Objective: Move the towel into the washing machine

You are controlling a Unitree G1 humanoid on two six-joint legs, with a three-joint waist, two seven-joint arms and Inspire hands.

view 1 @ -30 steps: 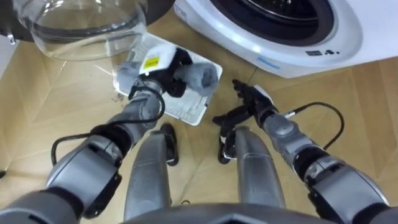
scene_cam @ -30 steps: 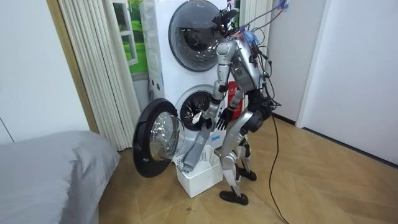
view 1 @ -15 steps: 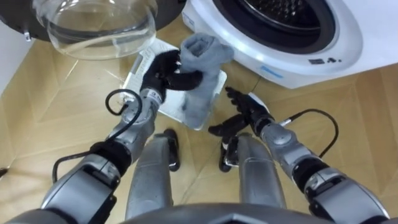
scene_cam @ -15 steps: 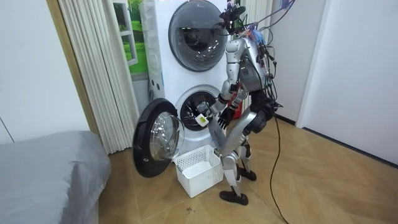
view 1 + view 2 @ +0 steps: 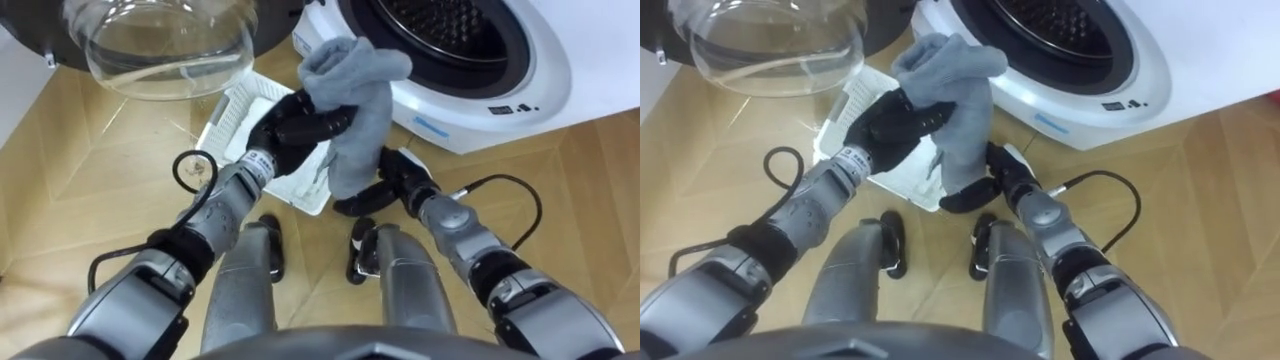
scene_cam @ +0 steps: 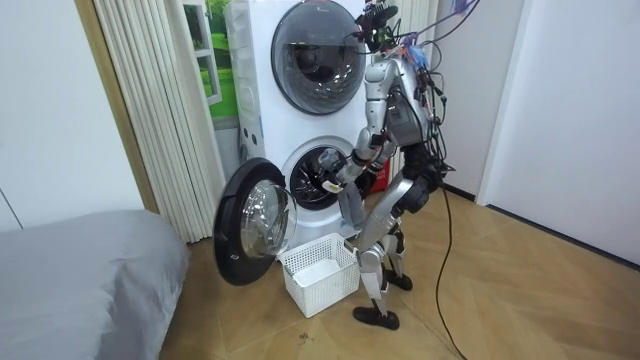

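Observation:
A grey towel [image 5: 352,95] hangs from my left hand [image 5: 295,125], whose fingers are curled round its upper part. The towel is raised in front of the white washing machine [image 5: 470,95], just below and left of its dark drum opening [image 5: 450,20]. The lower end of the towel dangles over my right hand [image 5: 395,180], which stays low with relaxed, straight fingers and holds nothing. In the room view I stand facing the lower machine [image 6: 318,178], with the towel [image 6: 350,205] at door height.
The machine's round door [image 5: 170,45] stands swung open to my left, glass bowl facing sideways. A white laundry basket [image 5: 240,110] sits on the wood floor under my left arm. A second machine [image 6: 315,60] is stacked above; a bed [image 6: 80,280] and curtain [image 6: 160,110] lie further off.
My left hand has lifted the towel out of the basket and carried it up and right toward the drum opening. My right hand has barely moved.

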